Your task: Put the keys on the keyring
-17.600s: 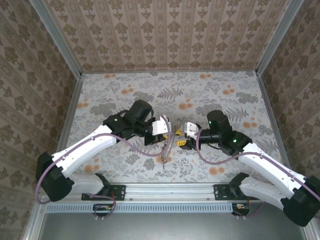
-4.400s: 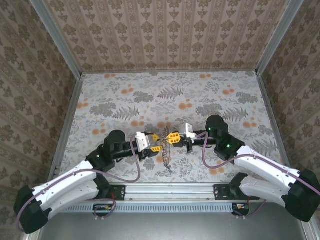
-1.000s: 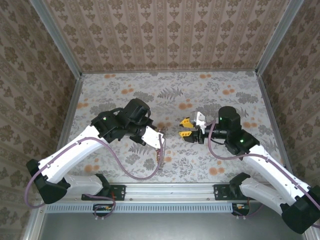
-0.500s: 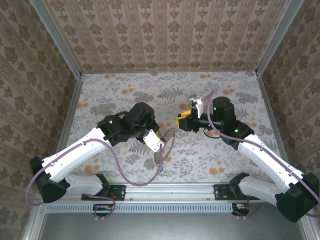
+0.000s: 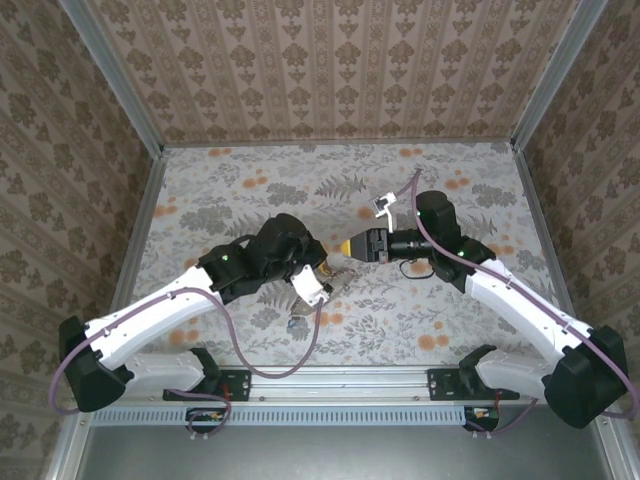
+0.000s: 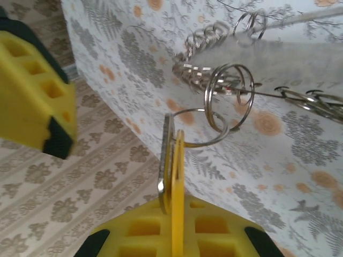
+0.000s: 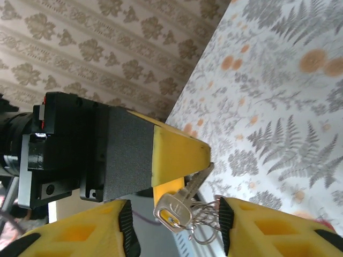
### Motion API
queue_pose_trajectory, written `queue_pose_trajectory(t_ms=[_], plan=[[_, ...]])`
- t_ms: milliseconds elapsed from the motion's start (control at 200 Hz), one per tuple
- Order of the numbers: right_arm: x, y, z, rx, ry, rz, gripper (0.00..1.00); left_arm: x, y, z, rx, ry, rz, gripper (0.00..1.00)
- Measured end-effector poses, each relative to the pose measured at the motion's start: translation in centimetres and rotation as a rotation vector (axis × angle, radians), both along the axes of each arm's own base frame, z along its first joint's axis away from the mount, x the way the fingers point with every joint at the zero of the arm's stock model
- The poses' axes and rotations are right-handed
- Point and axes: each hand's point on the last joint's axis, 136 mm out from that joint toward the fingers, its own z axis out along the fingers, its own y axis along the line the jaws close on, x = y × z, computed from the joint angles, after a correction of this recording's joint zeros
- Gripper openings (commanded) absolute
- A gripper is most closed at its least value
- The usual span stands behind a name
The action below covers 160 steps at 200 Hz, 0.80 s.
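A silvery key point(image 7: 174, 211) sticks out of my left gripper point(image 6: 171, 214), which is shut on its blade. In the left wrist view the key point(image 6: 166, 155) is edge on, with several small split rings point(image 6: 225, 96) chained to its head. The thin wire keyring point(image 6: 305, 100) runs through those rings and off to the right. My right gripper point(image 7: 174, 222) is open, its fingers point(image 7: 80, 235) standing either side of the key's head without touching it. From above, the left gripper point(image 5: 328, 272) and right gripper point(image 5: 352, 246) nearly meet tip to tip over the table's middle.
The floral table point(image 5: 450, 310) is walled with patterned panels on three sides. A metal rail point(image 5: 330, 380) runs along the near edge. Purple cables point(image 5: 300, 355) loop off both arms. The hanging rings dangle low by the left arm point(image 5: 297, 322).
My right gripper has swung up to straddle the key in the left gripper. The left gripper has shifted slightly forward, and the hanging loop has bunched up below it.
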Motion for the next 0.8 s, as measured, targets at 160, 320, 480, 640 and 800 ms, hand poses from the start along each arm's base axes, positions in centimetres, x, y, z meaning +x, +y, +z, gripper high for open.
queue_pose_trajectory(t_ms=[160,320,480,640,800], plan=[[-1.0,0.5,-0.3,0.016,-0.001,0.092,0.45,-0.5,-0.7,0.5,-0.041,-0.014,-0.045,0.00],[-1.9,0.7,0.0,0.034,-0.047,0.160,0.46,-0.5,-1.3,1.7,-0.090,-0.036,-0.058,0.00],[-2.4,0.8,0.1,0.050,-0.075,0.195,0.45,-0.5,-1.7,2.5,-0.125,-0.049,-0.071,0.00],[-2.6,1.0,0.5,0.064,-0.093,0.211,0.47,-0.6,-2.0,2.9,-0.142,-0.051,-0.082,0.00],[-2.4,1.2,0.7,0.078,-0.083,0.207,0.48,-0.5,-2.3,3.5,-0.169,-0.066,-0.082,0.00]])
